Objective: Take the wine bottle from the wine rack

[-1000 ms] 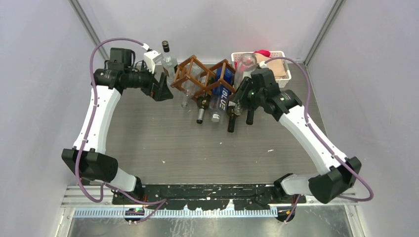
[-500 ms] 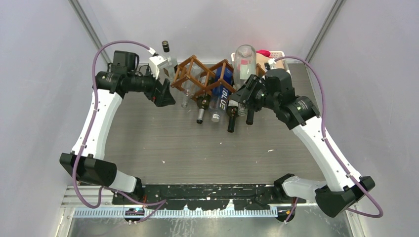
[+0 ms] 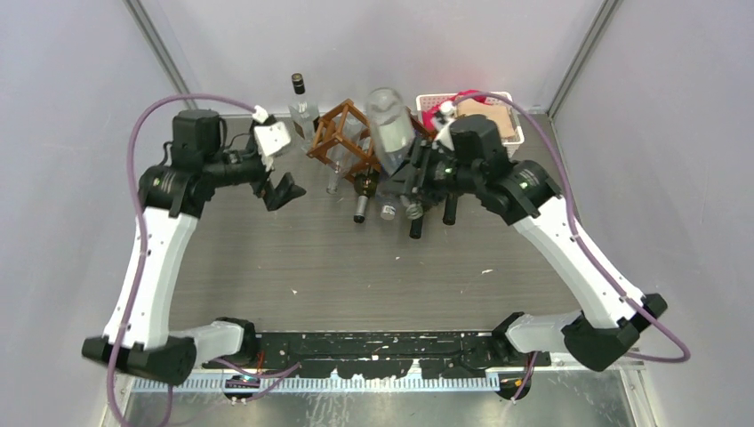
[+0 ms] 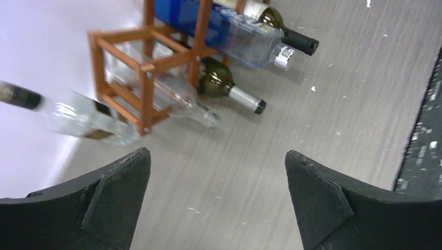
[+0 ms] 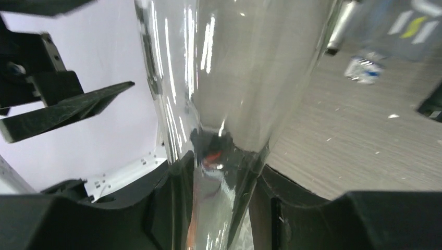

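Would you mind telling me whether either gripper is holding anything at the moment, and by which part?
The right gripper grips the clear glass bottle by its neck. The left gripper is open and holds nothing.

Bottle necks (image 3: 360, 207) crowd the table (image 3: 356, 285) before the wine rack (image 3: 340, 133).

**Top external:** fixed, distant view from above and behind the arm bases, facing down and forward over the table (image 3: 356, 267), with the wine rack (image 3: 347, 138) at upper centre.

**Left wrist:** oblique mid-range view down past the left gripper (image 4: 218, 161), its fingers (image 4: 104, 203) in the lower corners. The rack, at upper left, is shared with the overhead view.

**Right wrist:** extreme close-up of the clear bottle (image 5: 229, 78) in the right gripper (image 5: 221, 177) at bottom centre. The same bottle appears at upper centre overhead.
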